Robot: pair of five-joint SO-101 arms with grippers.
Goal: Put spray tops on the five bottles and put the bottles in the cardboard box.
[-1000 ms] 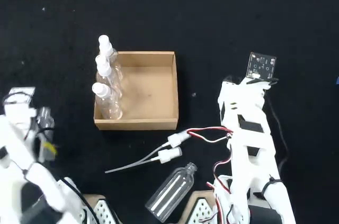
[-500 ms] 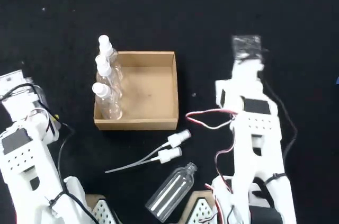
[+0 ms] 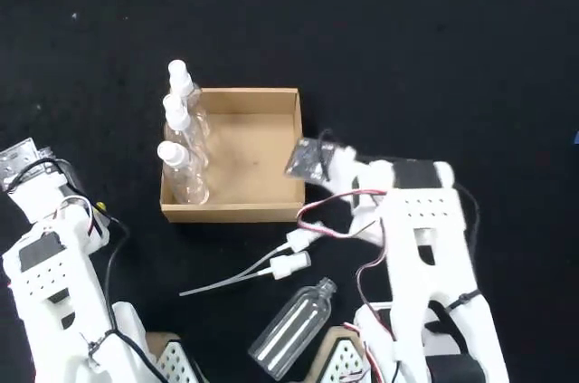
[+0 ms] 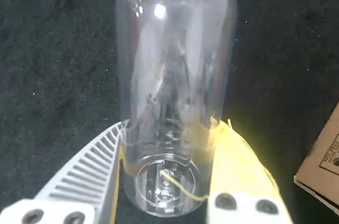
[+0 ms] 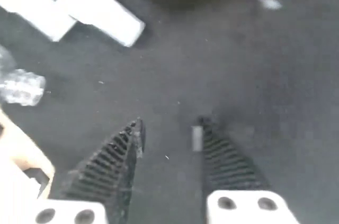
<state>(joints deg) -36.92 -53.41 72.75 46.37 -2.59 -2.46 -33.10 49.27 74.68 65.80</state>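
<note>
Left wrist view: left gripper (image 4: 168, 131) clamps a bottle (image 4: 175, 49); right gripper (image 5: 168, 124) narrowly parted over worktop (image 5: 275, 65); three topped bottles (image 3: 185, 143) stand along box (image 3: 271, 93)'s 9 o'clock wall; two tops (image 3: 298, 240) and loose bottle (image 3: 291, 329) lie at its 6 o'clock.

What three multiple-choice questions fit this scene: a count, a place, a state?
1. How many clear plastic bottles with white spray tops stand in the brown cardboard box? A. one B. three C. five
2. Where are the two loose white spray tops? A. inside the box B. on the black table between box and lying uncapped bottle C. atop bottles
3. The right gripper is: A. open and empty B. shut on a bottle C. shut on a top
B: three capped bottles line one wall. B: both lie on the table. A: it is spread, nothing held.
</note>
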